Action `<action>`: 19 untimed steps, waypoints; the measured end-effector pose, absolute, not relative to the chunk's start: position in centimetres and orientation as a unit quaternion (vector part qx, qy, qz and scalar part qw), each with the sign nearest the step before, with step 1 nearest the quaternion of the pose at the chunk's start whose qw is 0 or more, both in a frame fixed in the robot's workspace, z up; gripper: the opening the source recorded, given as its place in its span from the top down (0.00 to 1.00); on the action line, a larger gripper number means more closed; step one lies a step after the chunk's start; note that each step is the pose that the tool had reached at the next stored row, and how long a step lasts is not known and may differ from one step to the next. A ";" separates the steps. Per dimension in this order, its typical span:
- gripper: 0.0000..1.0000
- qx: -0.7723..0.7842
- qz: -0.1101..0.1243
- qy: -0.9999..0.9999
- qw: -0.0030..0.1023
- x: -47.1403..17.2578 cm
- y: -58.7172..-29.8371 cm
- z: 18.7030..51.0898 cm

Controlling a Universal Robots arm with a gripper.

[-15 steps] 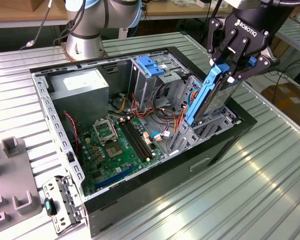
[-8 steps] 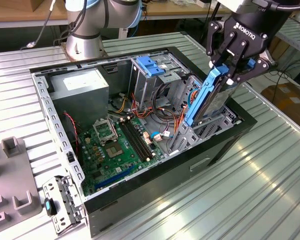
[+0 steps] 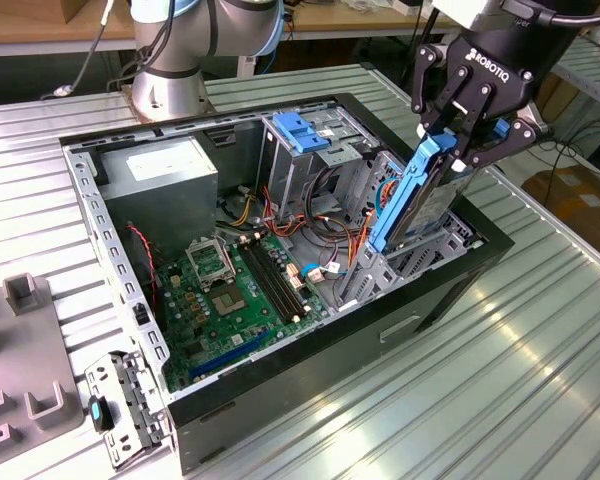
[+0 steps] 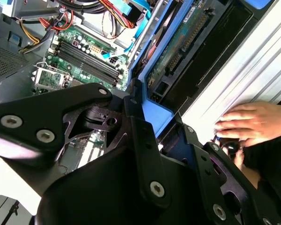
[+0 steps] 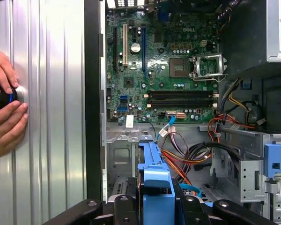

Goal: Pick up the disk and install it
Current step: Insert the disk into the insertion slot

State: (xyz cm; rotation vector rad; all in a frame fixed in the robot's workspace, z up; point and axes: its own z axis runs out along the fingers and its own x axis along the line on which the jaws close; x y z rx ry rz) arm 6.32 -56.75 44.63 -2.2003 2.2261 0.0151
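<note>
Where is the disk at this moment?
In the exterior view, the disk is at the exterior view's right, tilted, gripped by the hand, its lower end at the bay of the case.

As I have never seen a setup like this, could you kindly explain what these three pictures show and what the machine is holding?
This is a robot arm working on an open desktop computer case, which lies on a ribbed metal table. The exterior view comes from a camera standing off the arm. Both wrist views come from cameras riding on the arm and look into the case. The black claw at the arm's tip is the end effector. It is shut on the disk, a silver hard drive in a blue plastic frame, held tilted over the case's side at the exterior view's right. Inside lie the green motherboard and the grey power supply. In the first wrist view, a person's hands rest on the table beside the case.
</note>
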 end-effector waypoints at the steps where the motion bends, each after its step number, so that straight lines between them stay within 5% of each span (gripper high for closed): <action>1: 0.63 -0.703 0.005 0.711 0.006 6.3 -56.7 44.6; 19: 0.63 -0.703 0.005 0.711 0.006 6.3 -56.8 43.2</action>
